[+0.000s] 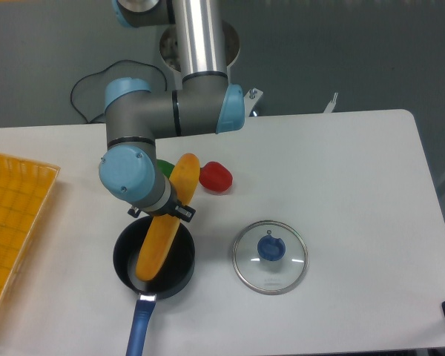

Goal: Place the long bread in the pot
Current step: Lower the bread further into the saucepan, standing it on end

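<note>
Camera view: gripper point(172, 212) clamped mid-length on bread point(163, 226). Bread tilted steeply, lower end inside pot point(154, 259) near grey floor, upper end leaning up-right past rim. Long axis exceeds pot width; looks set to rest slanted on release.

glass lid point(270, 257) | red pepper point(216, 177) | orange tray point(11, 222)
</note>
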Controlling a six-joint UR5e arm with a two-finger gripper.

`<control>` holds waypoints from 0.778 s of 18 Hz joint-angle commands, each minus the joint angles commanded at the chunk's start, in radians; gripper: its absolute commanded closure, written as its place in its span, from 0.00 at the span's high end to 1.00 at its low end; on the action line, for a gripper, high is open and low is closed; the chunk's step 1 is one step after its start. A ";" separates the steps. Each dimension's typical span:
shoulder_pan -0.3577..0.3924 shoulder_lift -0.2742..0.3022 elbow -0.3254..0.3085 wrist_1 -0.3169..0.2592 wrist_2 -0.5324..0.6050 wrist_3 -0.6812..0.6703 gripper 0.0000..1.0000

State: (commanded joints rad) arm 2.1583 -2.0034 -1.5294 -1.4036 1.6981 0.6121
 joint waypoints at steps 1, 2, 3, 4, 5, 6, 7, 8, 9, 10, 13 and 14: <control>0.000 0.000 0.000 0.000 0.000 0.000 0.55; 0.000 0.000 0.000 0.000 0.000 0.000 0.56; 0.000 0.000 0.000 0.000 0.000 -0.002 0.56; 0.000 -0.002 0.000 0.000 0.000 -0.002 0.57; 0.000 -0.002 0.000 0.000 0.000 -0.003 0.57; 0.000 -0.006 0.002 0.003 0.000 -0.009 0.57; -0.002 -0.011 0.000 0.012 0.002 -0.021 0.57; -0.002 -0.012 0.000 0.015 0.002 -0.031 0.57; -0.003 -0.012 0.002 0.015 0.002 -0.032 0.57; -0.006 -0.012 0.000 0.015 0.002 -0.031 0.57; -0.006 -0.011 0.000 0.014 0.003 -0.029 0.68; -0.006 -0.011 0.000 0.014 0.003 -0.029 0.68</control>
State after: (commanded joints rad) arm 2.1522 -2.0141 -1.5294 -1.3898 1.7012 0.5829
